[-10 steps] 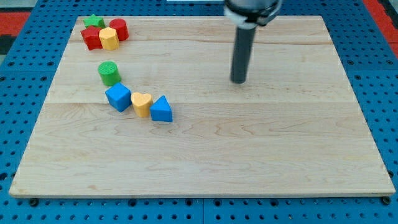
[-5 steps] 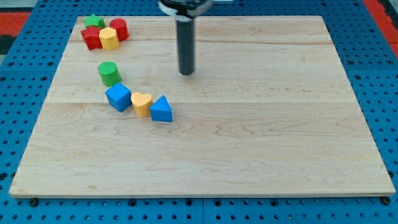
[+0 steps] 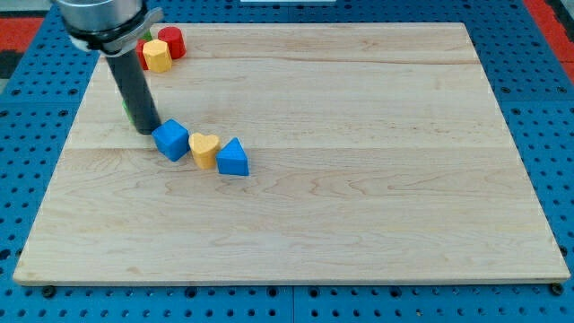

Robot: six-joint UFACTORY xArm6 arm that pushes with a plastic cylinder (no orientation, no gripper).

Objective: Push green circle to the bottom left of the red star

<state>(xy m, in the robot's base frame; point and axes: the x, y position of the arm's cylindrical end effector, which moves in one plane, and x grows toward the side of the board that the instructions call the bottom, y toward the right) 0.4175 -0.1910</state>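
My tip (image 3: pixel 146 130) is at the view's left, just to the upper left of the blue cube (image 3: pixel 170 140). The rod covers almost all of the green circle; only a green sliver (image 3: pixel 126 108) shows at the rod's left edge. The red star is mostly hidden behind the rod and arm near the view's top left; a small red part (image 3: pixel 143 61) shows beside the yellow hexagon (image 3: pixel 157 56). My tip touches the green circle and has pushed it left.
A red cylinder (image 3: pixel 171 41) stands to the upper right of the yellow hexagon. A yellow heart (image 3: pixel 204 150) and a blue triangle (image 3: pixel 232 157) lie in a row to the right of the blue cube. The wooden board (image 3: pixel 359 179) rests on a blue pegboard.
The rod has swept from the view's upper middle to the left and down, and now stands over the green circle's place. The blue cube, heart and triangle have not moved.
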